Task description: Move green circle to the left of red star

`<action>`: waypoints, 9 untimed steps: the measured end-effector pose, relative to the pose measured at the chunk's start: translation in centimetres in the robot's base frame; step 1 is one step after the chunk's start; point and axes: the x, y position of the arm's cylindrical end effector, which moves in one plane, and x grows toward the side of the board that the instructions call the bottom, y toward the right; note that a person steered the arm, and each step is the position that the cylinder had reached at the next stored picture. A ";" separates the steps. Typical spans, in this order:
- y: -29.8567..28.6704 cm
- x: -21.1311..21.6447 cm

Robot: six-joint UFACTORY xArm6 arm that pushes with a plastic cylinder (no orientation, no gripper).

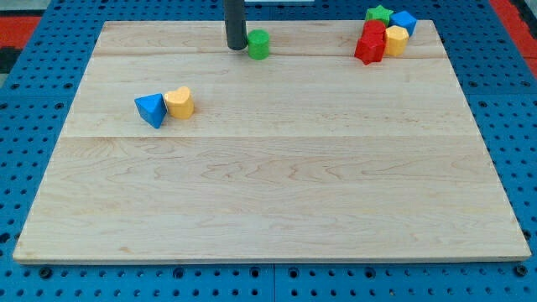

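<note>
Camera view: my tip [236, 47] stands near the view's top edge of the wooden board [268, 184], touching or just beside the left side of the green circle [258, 44]. The end effector is a plain rod with no jaws, so nothing is spread or pinched; it can only push. The red star [369, 49] lies well apart toward the view's top right, packed in a cluster with a red block [374, 30], a green star [379, 13], a blue block [404, 20] and a yellow block [395, 39]. A blue triangle [151, 109] and a yellow heart [179, 102] sit touching at the view's left. Judgement: the circle is on the star's left side but far from it; a rightward push remains.
</note>
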 end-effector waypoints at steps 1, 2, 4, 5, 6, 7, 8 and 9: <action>0.1 0.0; 1.3 -0.2; 5.1 -0.9; 6.7 -0.9; 8.5 -0.9; 8.7 -0.3; 8.9 -0.2; 9.8 -0.2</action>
